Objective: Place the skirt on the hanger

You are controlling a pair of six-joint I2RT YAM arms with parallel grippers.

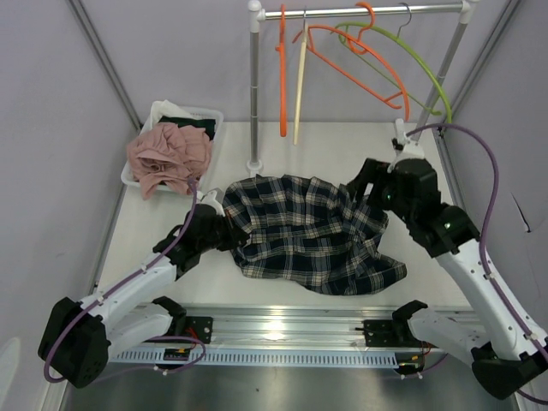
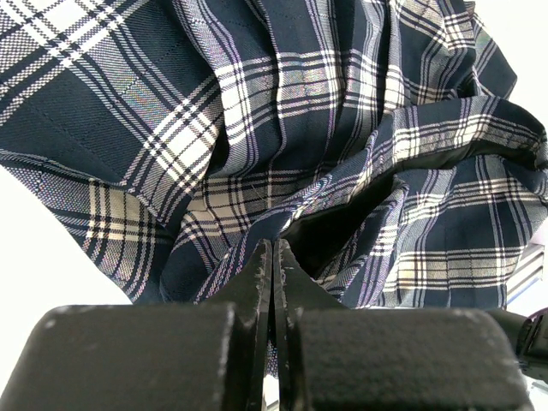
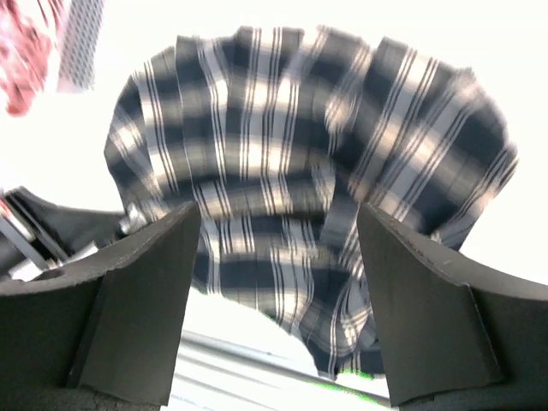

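- The skirt [image 3: 308,188] ahead of the right gripper [image 3: 276,223] is showing blurred in the right wrist view, its plaid lines smearing together. Its near hem is showing between the 2 spread fingers [image 3: 137,300].
- Up and left of that gripper, a pink cloth [image 3: 24,60] is blurring out and being cut by the frame edge.
- In the left wrist view, skirt fabric is bunching at the pressed-together tips of the left gripper [image 2: 272,248], which are hiding the pinched bit. Just right of them, a fold is sitting in deep shadow.
- From above, the left gripper's tips are showing over the skirt's edge, and the right gripper's spread fingers are in view.
- Far beyond the left gripper, a dark garment [image 1: 193,124] is lying mostly buried under the pink cloth in the basket [image 1: 214,114].
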